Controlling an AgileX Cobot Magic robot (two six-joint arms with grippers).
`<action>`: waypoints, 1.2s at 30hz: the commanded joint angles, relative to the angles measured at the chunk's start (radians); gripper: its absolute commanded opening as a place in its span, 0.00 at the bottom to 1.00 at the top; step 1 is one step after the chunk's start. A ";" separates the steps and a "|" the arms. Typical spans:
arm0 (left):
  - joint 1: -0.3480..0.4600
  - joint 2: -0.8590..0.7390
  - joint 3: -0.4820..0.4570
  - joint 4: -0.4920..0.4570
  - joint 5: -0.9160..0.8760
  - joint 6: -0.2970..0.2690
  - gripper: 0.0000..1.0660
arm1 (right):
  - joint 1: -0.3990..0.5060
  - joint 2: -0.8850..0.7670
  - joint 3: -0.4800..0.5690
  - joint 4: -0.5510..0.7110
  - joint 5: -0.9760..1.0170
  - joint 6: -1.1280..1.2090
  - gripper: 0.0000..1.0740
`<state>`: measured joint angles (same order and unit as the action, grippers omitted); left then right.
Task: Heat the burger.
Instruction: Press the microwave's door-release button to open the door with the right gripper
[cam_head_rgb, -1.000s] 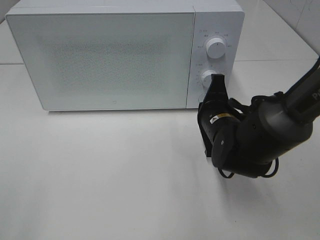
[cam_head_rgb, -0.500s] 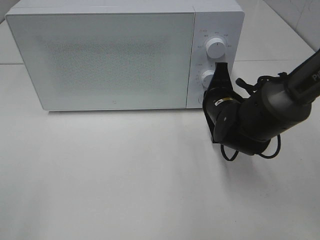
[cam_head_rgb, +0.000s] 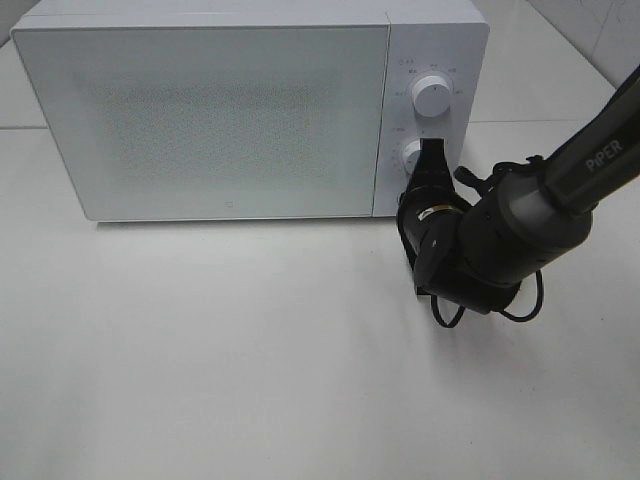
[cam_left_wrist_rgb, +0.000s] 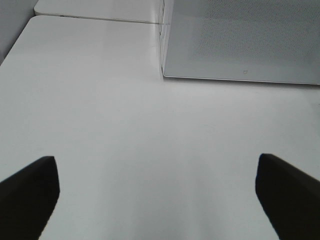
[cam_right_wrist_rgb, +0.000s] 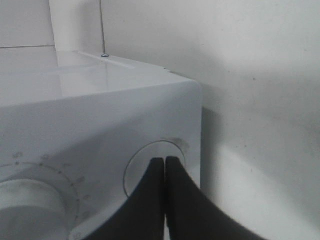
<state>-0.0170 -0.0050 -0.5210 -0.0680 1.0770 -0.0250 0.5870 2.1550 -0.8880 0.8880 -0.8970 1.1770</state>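
microwave (cam_head_rgb: 250, 110): white, closed | upper dial (cam_head_rgb: 432, 95), lower dial (cam_head_rgb: 411, 155) at right | perhaps a round button (cam_right_wrist_rgb: 140, 176) | table (cam_head_rgb: 200, 380): white

No view shows the burger; the white microwave (cam_head_rgb: 200, 110) stands with door shut.

Microwave (cam_head_rgb: 200, 110) at rear of table (cam_head_rgb: 250, 380); right claw (cam_head_rgb: 433, 150) at its front-panel button (cam_right_wrist_rgb: 141, 172).
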 joint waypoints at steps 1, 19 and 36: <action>0.003 -0.015 0.002 -0.009 -0.009 0.000 0.94 | -0.005 0.001 -0.013 0.001 -0.006 -0.010 0.00; 0.003 -0.015 0.002 -0.009 -0.009 0.000 0.94 | -0.005 0.028 -0.026 0.023 -0.055 -0.010 0.00; 0.003 -0.015 0.002 -0.007 -0.009 0.000 0.94 | -0.005 0.056 -0.097 0.019 -0.080 -0.027 0.00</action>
<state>-0.0170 -0.0050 -0.5210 -0.0680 1.0770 -0.0250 0.5910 2.2110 -0.9540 0.9430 -0.9300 1.1690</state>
